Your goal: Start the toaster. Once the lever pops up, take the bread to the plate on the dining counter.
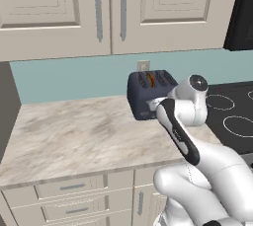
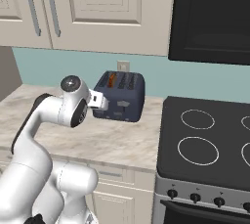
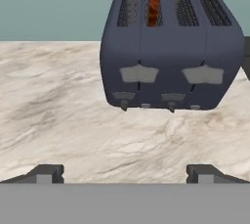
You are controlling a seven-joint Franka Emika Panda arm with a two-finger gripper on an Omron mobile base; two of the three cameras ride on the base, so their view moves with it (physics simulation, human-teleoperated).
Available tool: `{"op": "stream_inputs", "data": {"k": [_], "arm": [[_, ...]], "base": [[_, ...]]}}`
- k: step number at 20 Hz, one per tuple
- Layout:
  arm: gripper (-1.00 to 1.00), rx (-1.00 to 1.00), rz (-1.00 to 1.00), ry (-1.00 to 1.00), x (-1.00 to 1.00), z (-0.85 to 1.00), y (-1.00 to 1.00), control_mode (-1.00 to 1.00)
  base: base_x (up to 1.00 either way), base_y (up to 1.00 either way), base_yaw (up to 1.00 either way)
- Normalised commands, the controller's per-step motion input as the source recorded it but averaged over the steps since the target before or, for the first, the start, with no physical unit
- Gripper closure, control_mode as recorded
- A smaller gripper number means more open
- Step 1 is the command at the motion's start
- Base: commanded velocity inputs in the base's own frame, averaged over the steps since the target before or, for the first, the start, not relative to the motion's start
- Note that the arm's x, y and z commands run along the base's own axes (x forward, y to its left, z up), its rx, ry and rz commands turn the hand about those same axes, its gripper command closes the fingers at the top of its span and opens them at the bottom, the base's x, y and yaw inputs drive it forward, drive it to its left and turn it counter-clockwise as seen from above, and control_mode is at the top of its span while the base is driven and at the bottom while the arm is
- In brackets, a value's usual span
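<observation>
The dark navy toaster (image 3: 171, 52) stands on the marbled worktop against the teal wall, also in the left base view (image 1: 143, 94) and the right base view (image 2: 124, 96). The brown bread (image 3: 153, 4) sticks up from the second slot from its left (image 1: 149, 79) (image 2: 113, 78). Two grey lever patches (image 3: 139, 74) sit on the toaster's front face. My gripper (image 3: 126, 175) is open, its tips wide apart with nothing between them. It hovers low over the counter a short way in front of the toaster, facing that front. The plate and the dining counter are out of view.
A black stovetop (image 2: 205, 140) adjoins the worktop (image 1: 74, 131) right of the toaster. Cream wall cabinets (image 1: 104, 8) hang above, and a black appliance (image 2: 210, 17) hangs over the stove. A wall outlet (image 1: 143, 65) sits behind the toaster. Drawers (image 1: 69, 188) run below the counter edge.
</observation>
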Motion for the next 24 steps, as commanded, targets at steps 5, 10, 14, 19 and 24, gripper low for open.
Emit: {"op": "stream_inputs", "data": {"k": [5, 10, 14, 19, 24], "arm": [[-1.00, 0.00, 0.00, 0.00, 0.20, -0.01, 0.07, -1.00], [-1.00, 0.00, 0.00, 0.00, 0.15, -0.09, 0.06, -1.00], [-1.00, 0.00, 0.00, 0.00, 0.11, -0.10, 0.00, -1.00], [-1.00, 0.00, 0.00, 0.00, 0.15, -0.09, 0.00, -1.00], [-1.00, 0.00, 0.00, 0.00, 0.18, -0.08, 0.00, -1.00]], "base": [[0.00, 0.00, 0.00], [0.00, 0.00, 0.00], [0.00, 0.00, 0.00], [0.00, 0.00, 0.00], [0.00, 0.00, 0.00]]}}
